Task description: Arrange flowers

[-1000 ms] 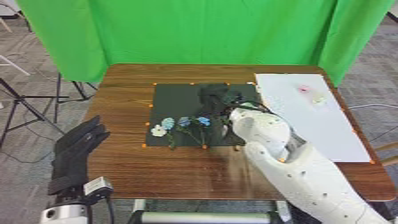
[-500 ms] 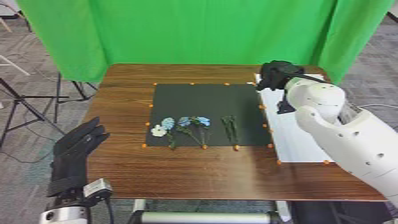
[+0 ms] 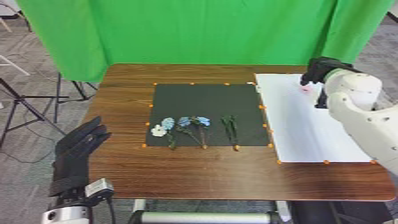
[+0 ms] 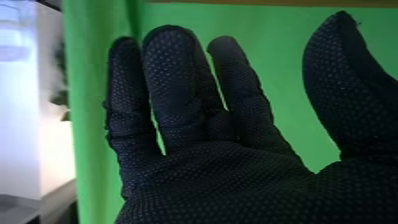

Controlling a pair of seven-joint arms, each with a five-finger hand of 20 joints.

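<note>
In the head view, my right hand (image 3: 327, 70) is over the far right part of the white sheet, beside a small pink flower (image 3: 306, 88). The right wrist view has my right hand (image 4: 213, 175) open, fingers straight, thumb apart, holding nothing. My left hand (image 3: 78, 152) hovers nearly closed at the table's left edge. On the dark mat's near part lie a white flower (image 3: 159, 131), a light blue flower (image 3: 168, 123) and blue flowers (image 3: 202, 121) with stems toward me. Green stems (image 3: 230, 131) lie to their right.
The dark mat (image 3: 209, 100) lies left of the white sheet (image 3: 311, 142) on the brown table (image 3: 204, 175). Small orange markers line both. A green curtain (image 3: 213, 35) hangs behind the table's far edge.
My right hand has gone from over the dark mat to the right, across the white sheet toward its far right part. The green stems on the mat came into sight. My left hand has stayed put.
</note>
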